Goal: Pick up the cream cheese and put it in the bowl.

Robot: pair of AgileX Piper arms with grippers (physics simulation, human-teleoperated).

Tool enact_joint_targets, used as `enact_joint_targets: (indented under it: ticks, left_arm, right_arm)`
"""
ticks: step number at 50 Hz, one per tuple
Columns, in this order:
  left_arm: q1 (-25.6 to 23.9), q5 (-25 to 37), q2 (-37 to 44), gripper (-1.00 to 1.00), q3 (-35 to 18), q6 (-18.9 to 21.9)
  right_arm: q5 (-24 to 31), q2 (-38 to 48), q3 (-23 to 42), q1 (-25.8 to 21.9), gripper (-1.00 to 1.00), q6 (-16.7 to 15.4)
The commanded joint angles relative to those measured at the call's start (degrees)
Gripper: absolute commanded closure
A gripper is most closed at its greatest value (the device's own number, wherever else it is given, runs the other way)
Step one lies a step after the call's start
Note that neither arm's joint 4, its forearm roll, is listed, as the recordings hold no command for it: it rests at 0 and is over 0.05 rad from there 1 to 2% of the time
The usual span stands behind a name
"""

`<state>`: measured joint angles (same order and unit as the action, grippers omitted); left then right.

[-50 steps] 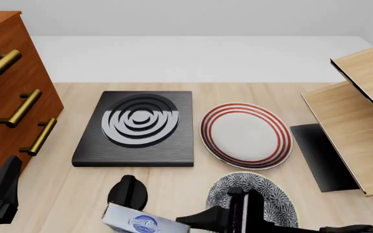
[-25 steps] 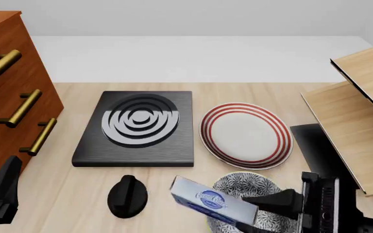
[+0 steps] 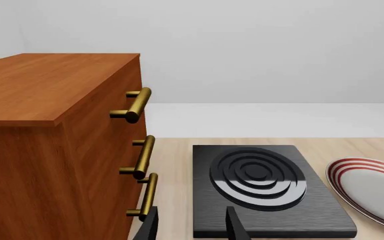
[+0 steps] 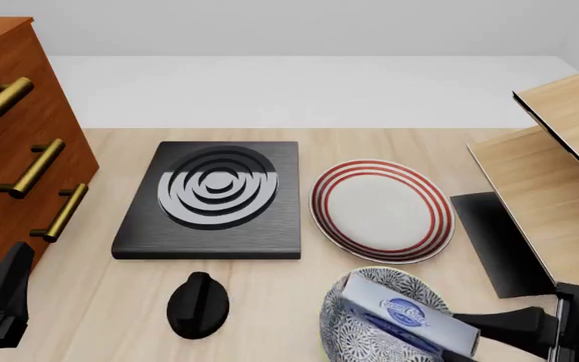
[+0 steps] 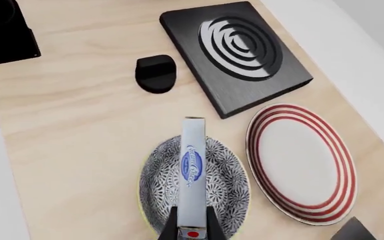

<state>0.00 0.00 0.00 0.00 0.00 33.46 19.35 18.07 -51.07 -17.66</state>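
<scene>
One pale wooden table [image 4: 118,302] carries everything here. At its far left stands a reddish-brown wooden drawer cabinet [image 4: 8,143] with brass bar handles [image 3: 136,105], and at the right edge sit light wooden shelf boards [image 4: 551,196] over a flat black panel [image 4: 491,234]. In the middle lies a black square stove slab [image 4: 209,200] with grey concentric rings, and just right of it, apart from it, a flat white plate with red rings [image 4: 382,209]. Nearer than the plate sits the round white bowl with a dark grey-blue speckled pattern [image 4: 355,332], and left of that bowl, well apart, a small black knob [image 4: 198,303].

The right gripper [image 5: 191,231], reaching in from the near right, has its black fingers closed on one end of the small grey-silver cream cheese box with blue sides and an oval logo [image 4: 405,317]. The box is held tilted and directly over the bowl; whether it touches the bowl cannot be told.

The left gripper [image 3: 190,227] is at the near left, away from all of this, its two dark fingers [image 3: 150,226] parted with nothing between them
</scene>
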Motion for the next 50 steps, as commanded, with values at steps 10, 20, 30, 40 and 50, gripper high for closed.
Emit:
enact_joint_targets:
  ticks: [10, 20, 30, 40, 50]
  left_arm:
    - [0.0, 0.0, 0.0, -1.00, 0.0, 0.0]
    - [0.0, 0.0, 0.0, -1.00, 0.0, 0.0]
    - [0.0, 0.0, 0.0, -1.00, 0.0, 0.0]
    - [0.0, 0.0, 0.0, -1.00, 0.0, 0.0]
    - [0.0, 0.0, 0.0, -1.00, 0.0, 0.0]
  right_arm:
    - [6.9, -3.0, -0.4, 4.5, 1.00, -0.1]
    - [4.6, -0.3, -2.2, 4.9, 1.00, 0.0]
    - [0.6, 2.7, -4.0, 4.6, 1.00, 0.6]
    - [-2.2, 4.6, -5.7, 4.4, 1.00, 1.2]
    - [-5.0, 6.5, -7.2, 4.2, 1.00, 2.0]
